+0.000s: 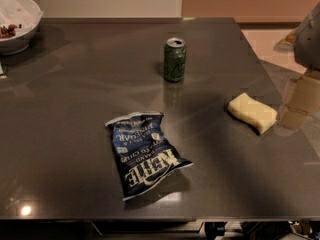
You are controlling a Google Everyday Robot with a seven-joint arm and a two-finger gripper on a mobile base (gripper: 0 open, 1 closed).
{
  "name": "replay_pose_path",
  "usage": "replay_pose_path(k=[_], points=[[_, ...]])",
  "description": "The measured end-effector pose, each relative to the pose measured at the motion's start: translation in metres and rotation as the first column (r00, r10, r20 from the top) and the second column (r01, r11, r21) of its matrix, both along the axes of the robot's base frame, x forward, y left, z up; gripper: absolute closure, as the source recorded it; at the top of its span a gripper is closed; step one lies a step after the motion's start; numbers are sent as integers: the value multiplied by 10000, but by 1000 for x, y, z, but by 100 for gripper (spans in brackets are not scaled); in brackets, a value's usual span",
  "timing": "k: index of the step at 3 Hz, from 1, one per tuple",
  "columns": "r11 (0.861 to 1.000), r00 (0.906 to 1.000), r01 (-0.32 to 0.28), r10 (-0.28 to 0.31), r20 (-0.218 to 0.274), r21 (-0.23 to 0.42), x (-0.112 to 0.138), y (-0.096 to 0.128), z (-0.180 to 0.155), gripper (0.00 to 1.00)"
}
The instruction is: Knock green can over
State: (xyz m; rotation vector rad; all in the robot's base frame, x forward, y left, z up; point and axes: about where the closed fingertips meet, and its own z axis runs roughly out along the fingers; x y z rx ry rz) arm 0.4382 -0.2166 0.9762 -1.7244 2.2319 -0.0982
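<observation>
- Four items sat on the dark table (60, 134). Nearest was the blue Kettle chip bag (145, 154), lying flat and well clear of the target.
- Mid-right: yellow sponge (252, 112), with the gripper (299, 104) just beside it at the table's right edge. Couldn't tell its opening state.
- Farther back, centre: green can (175, 59) stood upright, apart from everything. Looked like an open lane for a side push.
- Far-left corner: white bowl (17, 21), out of the way.
</observation>
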Motion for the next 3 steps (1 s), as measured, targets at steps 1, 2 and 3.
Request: replay_pose_path(k=[1,2,3], points=[[10000,9999,44,-45,117,64,3,1,2,0],[9968,9992,293,-312,239,738,29,6,-2,0],[9875,9981,404,-469,394,1522,65,19,-10,0]])
